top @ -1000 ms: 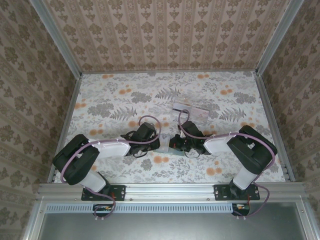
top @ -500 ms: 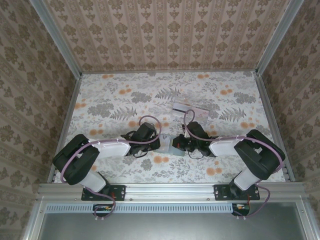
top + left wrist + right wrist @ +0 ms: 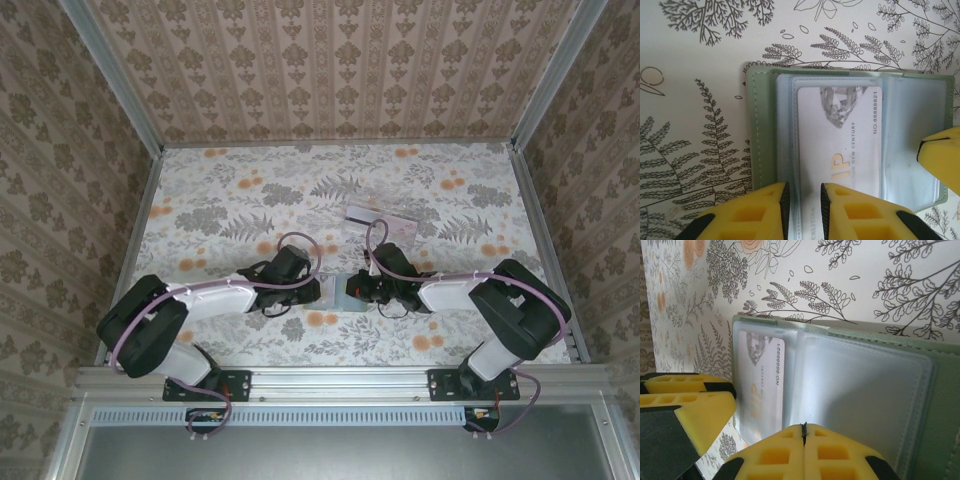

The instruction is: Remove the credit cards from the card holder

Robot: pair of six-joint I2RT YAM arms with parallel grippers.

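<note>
The grey-green card holder (image 3: 760, 135) lies open on the table between both grippers (image 3: 336, 291). A white credit card (image 3: 840, 135) with gold lettering sits in its left clear sleeve, seen also in the right wrist view (image 3: 762, 380). My left gripper (image 3: 804, 200) hovers over the sleeve's left edge, jaws a narrow gap apart, nothing clamped between them. My right gripper (image 3: 803, 432) is shut, its tips resting on the empty right sleeve of the card holder (image 3: 940, 390). One right fingertip (image 3: 940, 155) shows at the holder's right side.
Pale flat pieces (image 3: 380, 219), one with a dark stripe, lie on the floral table beyond the grippers. Patterned walls and metal rails (image 3: 540, 250) enclose the table. The left gripper's yellow fingers (image 3: 690, 405) crowd the holder's left side.
The left jaws have parted slightly from shut. The right arm swung a little to the right early on, and the left arm shifted slightly.
</note>
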